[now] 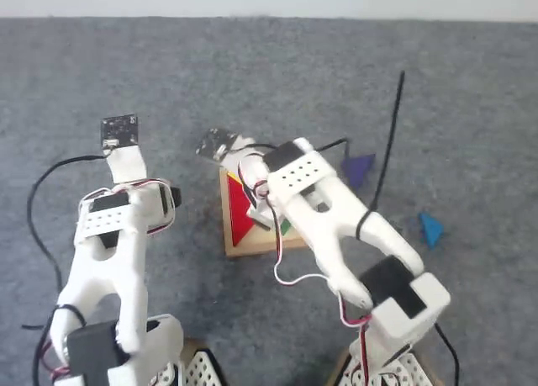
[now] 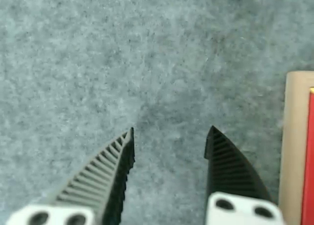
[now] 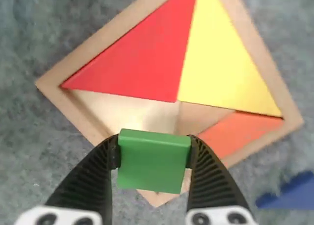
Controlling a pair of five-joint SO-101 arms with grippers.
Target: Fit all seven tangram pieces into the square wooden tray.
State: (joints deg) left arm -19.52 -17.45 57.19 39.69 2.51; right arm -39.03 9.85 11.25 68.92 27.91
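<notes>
The right gripper [image 3: 153,141] pinches a green piece [image 3: 153,168] above the bare corner of the tray [image 3: 83,58], next to the red piece [image 3: 142,58], yellow piece [image 3: 221,68] and orange piece [image 3: 235,132]. The left gripper [image 2: 171,129], spread wide, hovers over open grey carpet [image 2: 147,48] beside the tray's edge.

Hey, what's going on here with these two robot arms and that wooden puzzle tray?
The right gripper is clamped on a green square piece, holding it over the bare part of the square wooden tray. A large red triangle, a large yellow triangle and an orange piece already sit in the tray. The left gripper is open and empty over the grey carpet beside the tray. A purple triangle and a blue triangle lie on the carpet outside it.
</notes>
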